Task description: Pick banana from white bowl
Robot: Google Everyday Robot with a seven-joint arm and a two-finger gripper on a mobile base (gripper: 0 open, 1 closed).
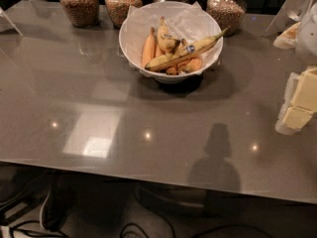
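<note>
The banana (203, 45) is long, slim and yellow with brown speckles and a small blue sticker. It lies slanted across the white bowl (130, 29), with its thin stem sticking out over the right rim. The bowl stands at the back middle of the grey table (99, 98) and has a white paper lining. My gripper (298, 105) is at the right edge of the view, above the table. It is well to the right of the bowl and nearer the front, apart from it, and holds nothing.
A shorter plump banana (166, 37) and orange carrot-like pieces (148, 48) also lie in the bowl. Several glass jars of grain (79, 4) (123, 1) (227, 9) stand behind it. The table's front edge (148, 175) runs across the lower view. Cables lie on the floor below.
</note>
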